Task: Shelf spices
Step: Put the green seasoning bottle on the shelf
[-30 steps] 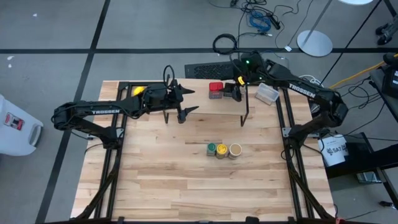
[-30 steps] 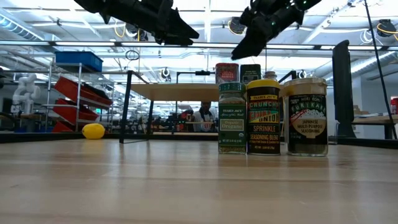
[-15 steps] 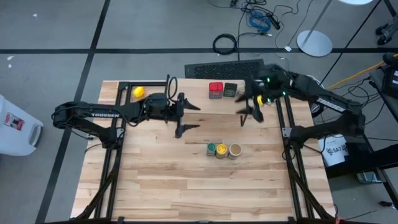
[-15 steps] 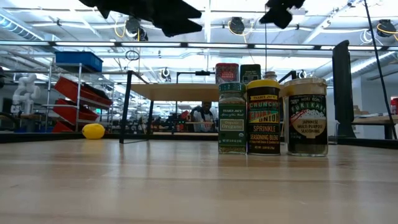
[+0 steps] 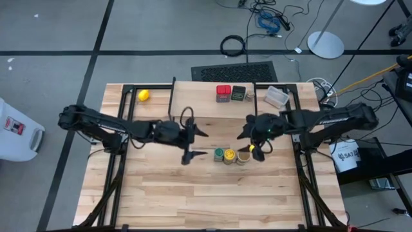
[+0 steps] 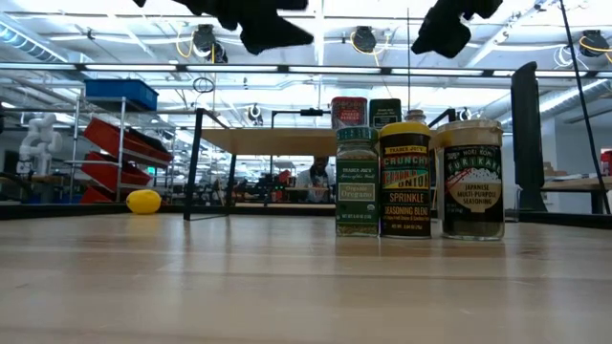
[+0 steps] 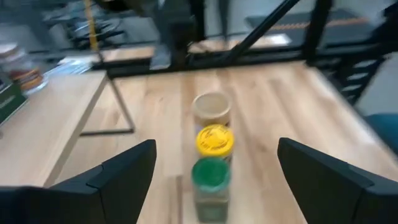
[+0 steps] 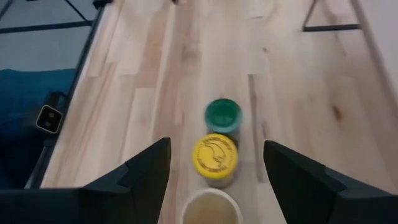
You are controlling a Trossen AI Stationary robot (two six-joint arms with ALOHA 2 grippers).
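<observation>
The wooden table [image 5: 193,193] fills the middle of the high view, and the shelf [image 5: 212,109], a light plank on thin black legs, is seen in its upper centre. On the shelf top, at upper centre, a red square tin [image 5: 223,93] and a dark rectangular box [image 5: 239,93] are set side by side, with something small just right of the box that cannot be made out. A clear plastic tub [image 5: 276,96] lies to the upper right of the table, and a yellow ball [image 5: 143,95] at the upper left.

Just right of the frame's centre, three jars are lined up in a close row: the green-lidded jar [image 5: 219,154], the yellow-lidded jar [image 5: 230,156] and the tan round-topped jar [image 5: 243,155]. In the low view they are seen upright, right of centre.

The left gripper [image 5: 196,143] is held just left of the row, at centre frame, its fingers spread wide with nothing between them; in the left wrist view the green-lidded jar [image 7: 211,180] is seen nearest, between the spread fingers [image 7: 118,171]. The right gripper [image 5: 250,138] is held at the right end of the row, over the tan round-topped jar, its fingers partly open and empty. In the low view both are seen dark at the top edge, above the jars.
</observation>
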